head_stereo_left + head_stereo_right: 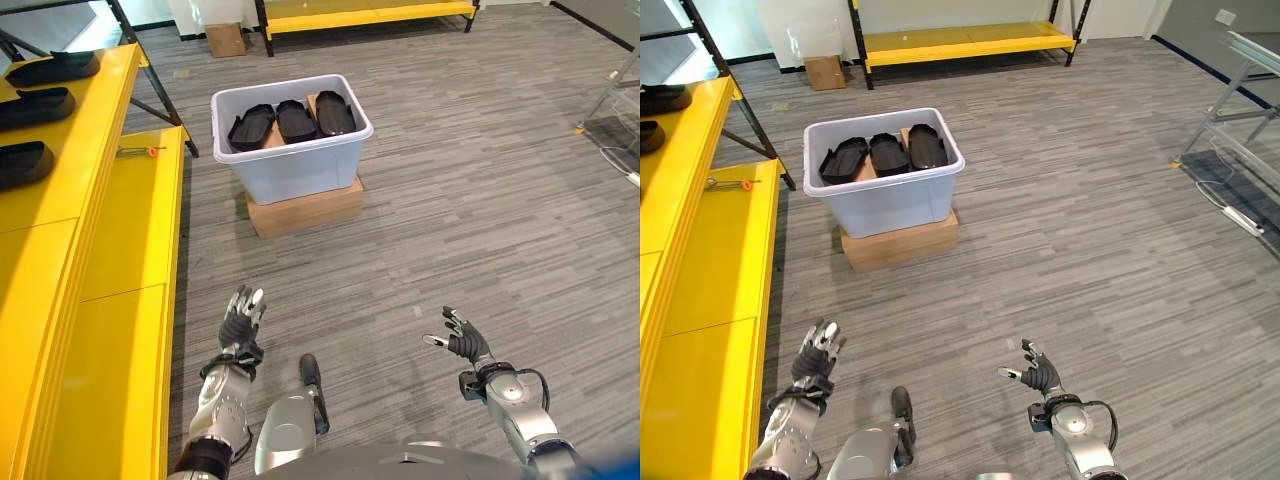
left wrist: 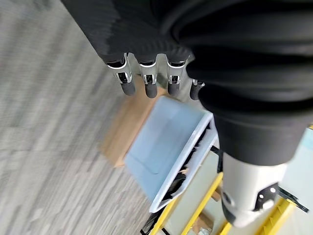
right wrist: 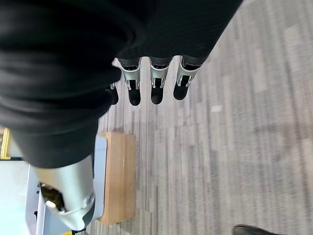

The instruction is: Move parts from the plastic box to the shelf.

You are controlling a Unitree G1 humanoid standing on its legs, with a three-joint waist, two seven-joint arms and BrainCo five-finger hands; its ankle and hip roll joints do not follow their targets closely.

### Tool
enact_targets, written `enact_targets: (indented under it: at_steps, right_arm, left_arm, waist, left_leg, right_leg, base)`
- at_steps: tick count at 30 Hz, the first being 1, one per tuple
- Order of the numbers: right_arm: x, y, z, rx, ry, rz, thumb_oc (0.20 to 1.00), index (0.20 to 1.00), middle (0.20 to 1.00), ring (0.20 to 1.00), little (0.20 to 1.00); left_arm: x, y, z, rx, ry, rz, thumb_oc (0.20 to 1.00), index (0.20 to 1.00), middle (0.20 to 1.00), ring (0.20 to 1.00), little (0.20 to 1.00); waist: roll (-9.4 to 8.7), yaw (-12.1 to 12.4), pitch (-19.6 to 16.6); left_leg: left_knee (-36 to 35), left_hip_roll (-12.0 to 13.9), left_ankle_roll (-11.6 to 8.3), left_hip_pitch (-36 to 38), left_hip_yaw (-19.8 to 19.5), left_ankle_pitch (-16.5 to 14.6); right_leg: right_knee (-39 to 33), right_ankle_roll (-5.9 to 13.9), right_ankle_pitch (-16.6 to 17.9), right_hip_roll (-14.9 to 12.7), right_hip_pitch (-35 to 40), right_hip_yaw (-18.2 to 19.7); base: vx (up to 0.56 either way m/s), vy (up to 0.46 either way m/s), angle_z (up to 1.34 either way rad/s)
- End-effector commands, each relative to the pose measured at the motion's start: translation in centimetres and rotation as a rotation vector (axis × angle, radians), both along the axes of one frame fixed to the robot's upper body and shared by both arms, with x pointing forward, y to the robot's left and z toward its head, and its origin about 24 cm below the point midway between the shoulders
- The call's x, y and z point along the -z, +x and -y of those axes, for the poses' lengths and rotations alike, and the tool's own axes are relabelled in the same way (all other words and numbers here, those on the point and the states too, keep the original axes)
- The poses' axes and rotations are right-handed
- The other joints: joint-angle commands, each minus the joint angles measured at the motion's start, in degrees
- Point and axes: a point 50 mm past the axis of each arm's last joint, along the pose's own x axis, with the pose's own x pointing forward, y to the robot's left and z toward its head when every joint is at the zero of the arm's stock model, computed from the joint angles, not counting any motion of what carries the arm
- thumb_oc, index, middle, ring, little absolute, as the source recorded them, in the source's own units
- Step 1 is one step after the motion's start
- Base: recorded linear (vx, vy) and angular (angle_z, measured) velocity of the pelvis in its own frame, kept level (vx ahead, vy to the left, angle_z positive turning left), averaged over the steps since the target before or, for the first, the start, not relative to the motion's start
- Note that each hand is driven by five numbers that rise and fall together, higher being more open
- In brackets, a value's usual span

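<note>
3 black moulded plastic parts (image 1: 293, 121) lie side by side, lengthwise, in the pale blue-white plastic box (image 1: 300, 170), w/ bits of brown cardboard showing between them. Box sits on a flat brown cardboard carton (image 1: 305, 209) on the grey striped floor (image 1: 460, 200), straight ahead of the robot & well apart from both hands.

To the robot's left runs the yellow metal shelf (image 1: 125, 240), stepped in 2 levels. 3 more black parts of the same kind (image 1: 40, 102) lie in a row on the upper level, near its far end. On the lower level, near the box, 1 small thin tool w/ an orange tip (image 1: 140, 151). Dark frame legs (image 1: 155, 75) of the shelving stand between shelf end & box.

Further back: 1 small brown cardboard box (image 1: 226, 39) on the floor & a second low yellow shelf (image 1: 370, 12) along the far wall. Far right, part of a grey metal rack (image 1: 1240, 110).

Left hand (image 1: 241, 322): raised low, near the shelf edge, fingers straight & together, holding nothing. Right hand (image 1: 458, 338): out to the right over bare floor, fingers spread & relaxed, thumb apart, also empty. Nothing lies on the floor between hands & box.
</note>
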Motion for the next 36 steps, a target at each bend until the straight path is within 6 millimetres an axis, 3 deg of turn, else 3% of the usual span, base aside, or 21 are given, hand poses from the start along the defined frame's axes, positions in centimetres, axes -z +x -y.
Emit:
enact_targets:
  at_steps: [1,2,4,8,10,11,12,13,14,15,16,19,20,21,24,28,32,36]
  right_arm:
    - [-1.3,0.7,0.5,0.014,0.013,0.090,1.000,1.000,1.000,1.000,1.000]
    - [-1.9,1.2,-0.2,0.025,0.036,0.129,1.000,1.000,1.000,1.000,1.000]
    - [-2.3,1.5,-0.6,0.040,0.057,0.148,1.000,1.000,1.000,1.000,1.000]
    - [-2.8,2.0,-1.1,0.059,0.085,0.177,1.000,1.000,1.000,1.000,1.000]
    - [-2.9,2.2,-1.7,0.053,0.093,0.189,1.000,1.000,1.000,1.000,1.000]
    - [-3.0,2.4,-1.8,0.048,0.094,0.190,1.000,1.000,1.000,1.000,1.000]
    - [-3.1,2.4,-1.8,0.045,0.091,0.193,1.000,1.000,1.000,1.000,1.000]
    - [-3.2,2.6,-1.7,0.048,0.095,0.197,1.000,1.000,1.000,1.000,1.000]
    - [-3.2,2.5,-1.2,0.080,0.126,0.183,1.000,1.000,1.000,1.000,1.000]
    - [-3.1,2.5,-1.2,0.079,0.126,0.181,1.000,1.000,1.000,1.000,1.000]
    - [-3.1,2.5,-0.7,0.117,0.151,0.177,1.000,1.000,1.000,1.000,1.000]
    - [-3.1,2.4,-0.3,0.127,0.140,0.180,1.000,1.000,1.000,1.000,1.000]
    - [-2.9,2.1,0.0,0.133,0.122,0.180,1.000,1.000,1.000,1.000,1.000]
    - [-2.7,1.6,0.3,0.163,0.111,0.177,1.000,1.000,1.000,1.000,1.000]
    - [-2.3,1.4,0.9,0.229,0.111,0.165,1.000,1.000,1.000,1.000,1.000]
    - [-1.4,0.8,2.0,0.283,0.055,0.101,1.000,1.000,1.000,1.000,1.000]
    - [-1.1,0.2,3.1,0.315,0.001,0.081,1.000,1.000,1.000,1.000,1.000]
    - [-1.2,0.0,4.0,0.340,-0.031,0.086,1.000,1.000,1.000,1.000,1.000]
  left_arm:
    - [0.1,-1.0,0.9,0.070,0.043,0.003,1.000,1.000,1.000,1.000,1.000]
    - [-0.6,-0.5,1.1,0.158,0.137,0.008,1.000,1.000,1.000,1.000,1.000]
    - [-0.8,0.0,1.2,0.192,0.180,0.003,1.000,1.000,1.000,1.000,1.000]
    - [-0.9,0.6,1.2,0.228,0.209,-0.008,1.000,1.000,1.000,1.000,1.000]
    - [-0.9,0.8,1.6,0.237,0.205,-0.015,1.000,1.000,1.000,1.000,1.000]
    - [-0.8,0.8,1.7,0.234,0.202,-0.018,1.000,1.000,1.000,1.000,1.000]
    - [-0.7,0.7,1.7,0.232,0.198,-0.020,1.000,1.000,1.000,1.000,1.000]
    - [-0.7,0.7,1.9,0.234,0.198,-0.018,1.000,1.000,1.000,1.000,1.000]
    - [-0.7,0.6,1.9,0.253,0.209,-0.032,1.000,1.000,1.000,1.000,1.000]
    - [-0.6,0.6,1.9,0.256,0.210,-0.035,1.000,1.000,1.000,1.000,1.000]
    - [-0.5,0.4,1.8,0.260,0.228,-0.053,1.000,1.000,1.000,1.000,1.000]
    - [-0.2,0.1,1.7,0.253,0.219,-0.065,1.000,1.000,1.000,1.000,1.000]
    - [0.0,-0.2,1.8,0.268,0.221,-0.065,1.000,1.000,1.000,1.000,1.000]
    - [0.4,-0.9,2.1,0.286,0.224,-0.069,1.000,1.000,1.000,1.000,1.000]
    - [0.6,-1.0,2.4,0.303,0.223,-0.074,1.000,1.000,1.000,1.000,1.000]
    - [0.9,-1.1,2.2,0.280,0.190,-0.082,1.000,1.000,1.000,1.000,1.000]
    - [1.0,-1.6,2.3,0.260,0.161,-0.083,1.000,1.000,1.000,1.000,1.000]
    - [1.3,-1.9,2.2,0.229,0.128,-0.093,1.000,1.000,1.000,1.000,1.000]
  waist:
    - [2.72,1.52,-3.78]
    - [1.95,2.15,-5.12]
    - [1.44,2.10,-5.78]
    - [1.38,1.99,-6.63]
    - [2.70,2.10,-6.47]
    - [2.98,1.77,-6.14]
    - [3.25,1.15,-5.66]
    - [4.33,0.23,-4.75]
    - [3.63,-0.24,-3.70]
    - [3.61,-0.27,-3.62]
    - [2.54,-0.69,-2.92]
    - [1.70,-1.45,-2.44]
    - [1.72,-2.35,-2.10]
    - [1.82,-2.67,-1.57]
    - [1.17,-3.04,-2.04]
    - [1.24,-3.35,-3.51]
    - [1.63,-3.81,-5.30]
    - [2.06,-4.38,-6.48]
  left_leg:
    - [-7.93,6.39,-8.12,3.09,-1.15,3.11]
    - [-8.99,3.31,-5.63,4.44,-2.35,1.06]
    - [-10.60,0.51,-3.39,5.96,-3.70,-0.38]
    - [-12.31,-2.94,-0.23,8.17,-5.14,-2.49]
    - [-12.77,-4.05,1.60,10.63,-5.68,-4.38]
    - [-12.84,-4.04,1.82,11.51,-5.74,-4.85]
    - [-13.04,-4.01,1.82,12.56,-6.39,-5.27]
    - [-13.27,-2.51,1.22,13.90,-6.77,-4.87]
    - [-12.90,-2.34,0.18,15.37,-6.93,-5.95]
    - [-12.87,-2.31,0.13,15.47,-6.95,-6.02]
    - [-12.30,-2.68,-0.53,16.93,-6.84,-7.33]
    - [-12.01,-3.47,-0.75,18.42,-7.63,-9.19]
    - [-11.82,-3.67,-0.65,19.70,-9.25,-10.49]
    - [-10.83,-3.82,-0.33,21.25,-10.21,-12.26]
    - [-8.52,-4.52,0.21,21.57,-10.56,-14.05]
    - [-7.35,-4.37,-0.10,22.31,-9.33,-14.99]
    - [-3.08,-2.80,-1.17,23.59,-7.09,-17.44]
    - [2.42,-1.00,-2.92,23.27,-5.27,-14.83]
  right_leg:
    - [0.50,-2.26,6.34,6.25,-7.14,-2.70]
    - [4.48,-0.44,6.32,4.78,-7.08,-2.19]
    - [11.94,1.76,9.94,3.18,-8.71,-1.01]
    - [27.22,5.18,16.47,1.17,-12.57,0.55]
    - [40.10,5.29,19.88,-2.70,-18.77,0.48]
    - [41.26,5.23,19.84,-1.84,-21.07,0.80]
    - [40.70,4.81,19.04,0.02,-24.04,1.22]
    - [35.11,2.56,17.79,3.43,-28.62,0.18]
    - [19.26,2.11,18.03,3.92,-28.79,-2.19]
    - [18.50,2.10,18.12,3.96,-28.70,-2.32]
    - [6.51,3.01,21.41,3.98,-29.20,-3.37]
    - [-1.84,4.61,25.72,3.40,-31.07,-1.81]
    - [-7.53,5.22,27.04,2.80,-33.33,0.45]
    - [-9.33,5.83,27.88,1.85,-33.76,0.21]
    - [-9.44,6.06,28.75,1.18,-31.64,1.24]
    - [-6.12,5.33,27.39,1.11,-29.60,-0.25]
    - [-0.83,1.88,23.42,2.62,-28.02,-1.89]
    - [-0.29,-0.43,20.88,4.15,-26.92,-2.76]
  base:
    - [0.37,0.384,0.13]
    - [0.38,0.435,0.17]
    - [0.35,0.444,0.22]
    - [0.19,0.277,0.21]
    - [0.25,0.340,0.23]
    - [0.23,0.214,0.01]
    - [0.16,0.011,-0.12]
    - [0.29,-0.126,0.01]
    - [0.25,-0.147,0.28]
    - [0.38,-0.199,0.41]
    - [0.27,-0.129,0.30]
    - [0.30,-0.107,0.15]
    - [0.66,-0.231,0.27]
    - [0.68,-0.259,0.36]
    - [0.43,-0.195,0.25]
    - [0.38,-0.170,0.43]
    - [0.37,-0.227,0.05]
    - [0.28,-0.213,-0.29]
